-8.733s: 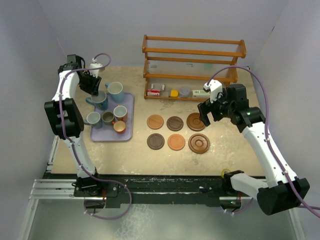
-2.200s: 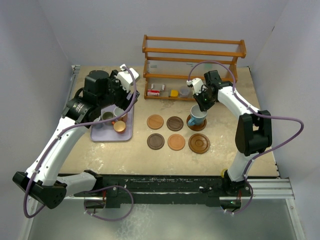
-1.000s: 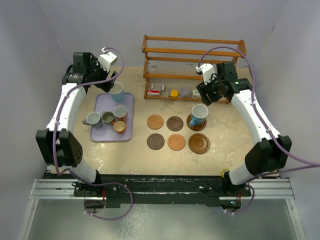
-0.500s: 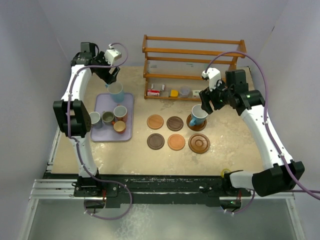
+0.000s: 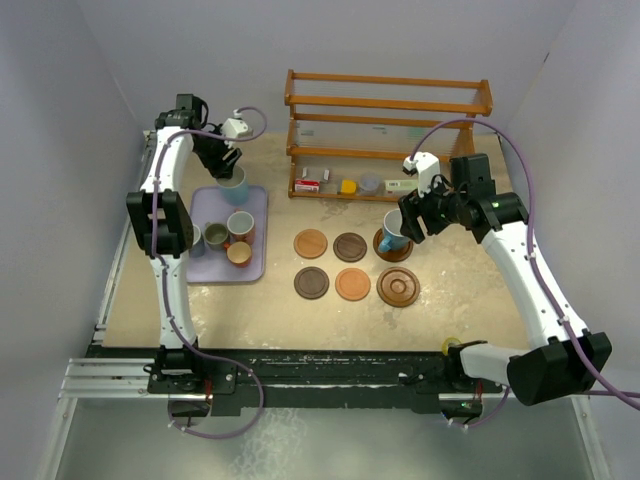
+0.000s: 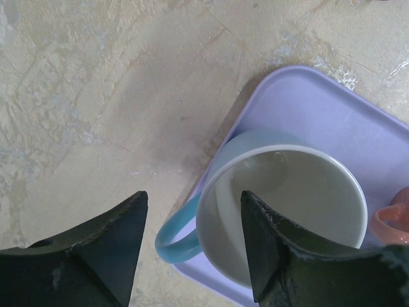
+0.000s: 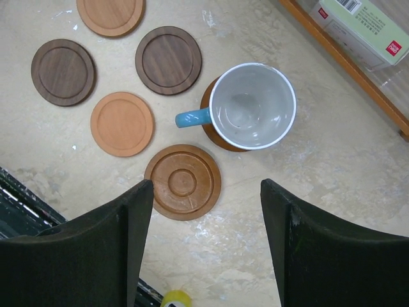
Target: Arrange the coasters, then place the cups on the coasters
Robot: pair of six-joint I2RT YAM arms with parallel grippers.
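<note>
Six round wooden coasters lie in two rows, among them an orange one (image 5: 352,285) (image 7: 121,123) and a ringed one (image 5: 398,287) (image 7: 183,181). A blue cup (image 5: 393,232) (image 7: 252,105) stands on the back right coaster (image 7: 212,132). My right gripper (image 5: 412,215) (image 7: 206,185) hangs open and empty above it. A large light blue cup (image 5: 233,182) (image 6: 281,211) sits in the back corner of the lavender tray (image 5: 256,270) (image 6: 332,109). My left gripper (image 5: 222,160) (image 6: 193,193) is open, one finger (image 6: 268,243) over the cup's inside, the other outside its handle (image 6: 176,233).
Small olive-grey (image 5: 216,236), reddish (image 5: 240,226) and orange (image 5: 238,253) cups stand on the tray. The left arm partly hides a blue one (image 5: 190,240). A wooden rack (image 5: 388,130) with small boxes (image 7: 364,25) stands at the back. A yellow roll (image 5: 450,345) lies near the right base.
My left gripper has come down onto the light blue cup and its jaws are closing. The right gripper is still over the blue cup on its coaster.
</note>
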